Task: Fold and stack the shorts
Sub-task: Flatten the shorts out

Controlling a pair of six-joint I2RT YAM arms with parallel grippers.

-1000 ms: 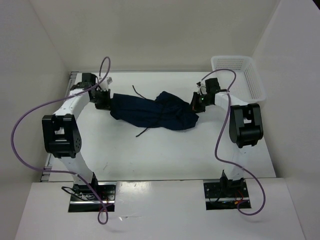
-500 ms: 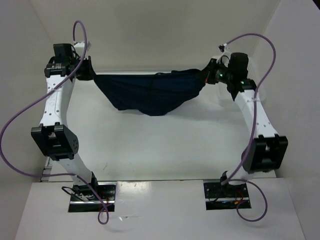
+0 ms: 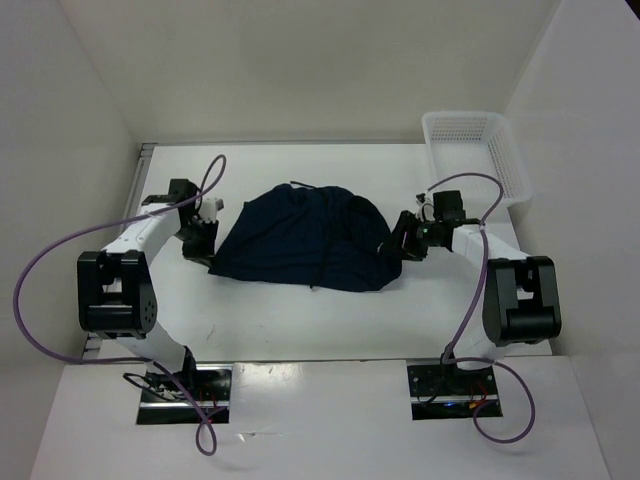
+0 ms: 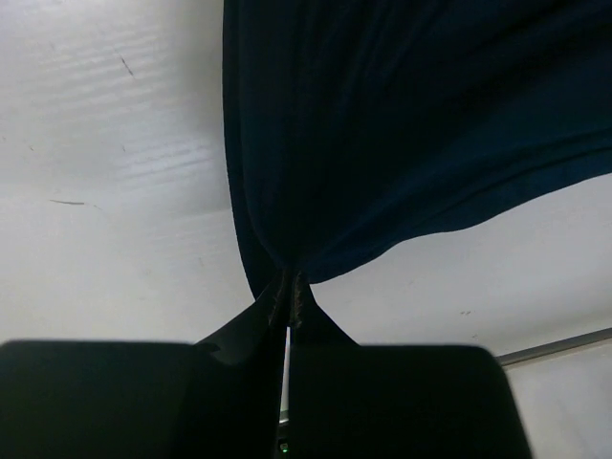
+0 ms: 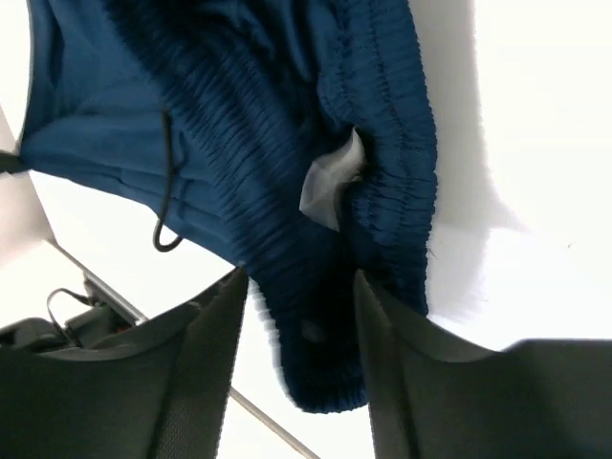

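On worktop [image 3: 300, 310], centre: shorts [image 3: 300, 240] bunched and folded over, drawstring [image 5: 167, 191] and white tag [image 5: 330, 182] exposed at waistband. Left end effector [image 4: 288, 287] pinched together on left fabric edge. Right end effector [image 5: 298, 316] parted, straddling ribbed waistband at right edge. Basket [image 3: 475, 150] at far right.

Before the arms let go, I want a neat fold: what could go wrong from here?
The left hand is pinched shut on one edge of the shorts; pulling away unopened could drag them crooked. The right hand has the bunched waistband between its fingers, so the band may stay crumpled. The drawstring hangs in a loose loop near the right hand and could snag.
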